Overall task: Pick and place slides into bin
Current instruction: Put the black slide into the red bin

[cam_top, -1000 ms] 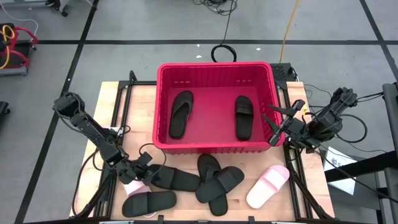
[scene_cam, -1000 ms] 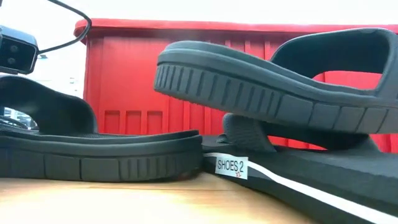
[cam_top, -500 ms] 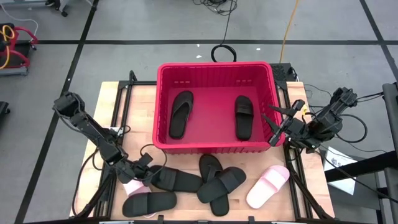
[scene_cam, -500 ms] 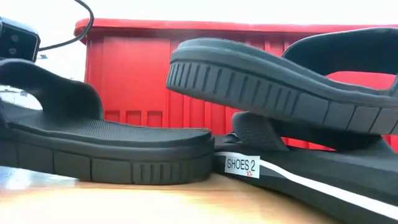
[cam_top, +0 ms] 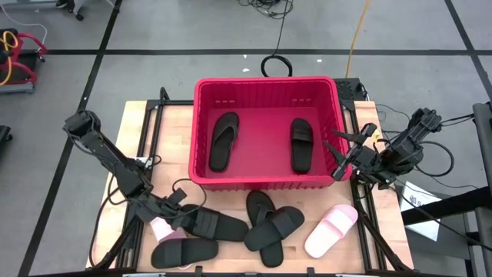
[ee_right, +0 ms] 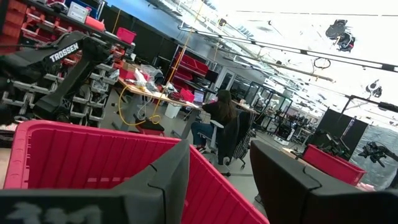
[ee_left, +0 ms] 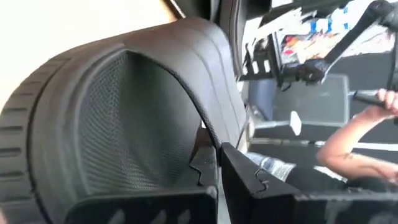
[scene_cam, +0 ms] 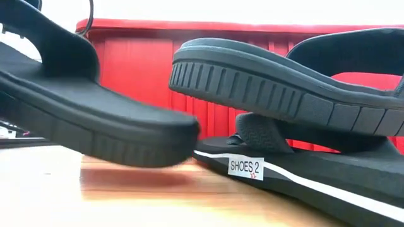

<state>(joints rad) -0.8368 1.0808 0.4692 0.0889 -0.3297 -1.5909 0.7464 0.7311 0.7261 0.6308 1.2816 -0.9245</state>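
Observation:
My left gripper [cam_top: 183,218] is shut on a black wide-strap slide [cam_top: 214,225] near the table's front left. Partly under that slide lies a pale pink slide [cam_top: 163,229], with another black one [cam_top: 184,251] in front. Several black slides [cam_top: 269,225] are piled at front centre; in the low view one [scene_cam: 284,88] leans on another [scene_cam: 297,176]. A second pink slide [cam_top: 330,229] lies to the right. The red bin [cam_top: 265,81] holds two black slides [cam_top: 224,140] [cam_top: 300,145]. My right gripper [cam_top: 342,158] hangs open at the bin's right wall. My left gripper pinches the edge of the black slide's wide strap [ee_left: 208,127] between its two fingers [ee_left: 249,180]. The fingers come slanting down from the table's left. The slide [scene_cam: 95,107] is tilted, its gripper end raised; whether its low end [scene_cam: 183,135] touches the table, I cannot tell.
The bin's wall [ee_right: 93,162] shows only in the lower part of the right wrist view, with the lab beyond. Bare wooden table [cam_top: 154,131] lies left of the bin. Beyond the table, a person's arm [ee_left: 348,149] and a seated person [ee_right: 217,115] show.
My left gripper has gone up and tipped, taking the black slide's strap end with it. The slide, which lay flat on the table, now stands tilted with that end lifted and its far end low. The right arm has kept still.

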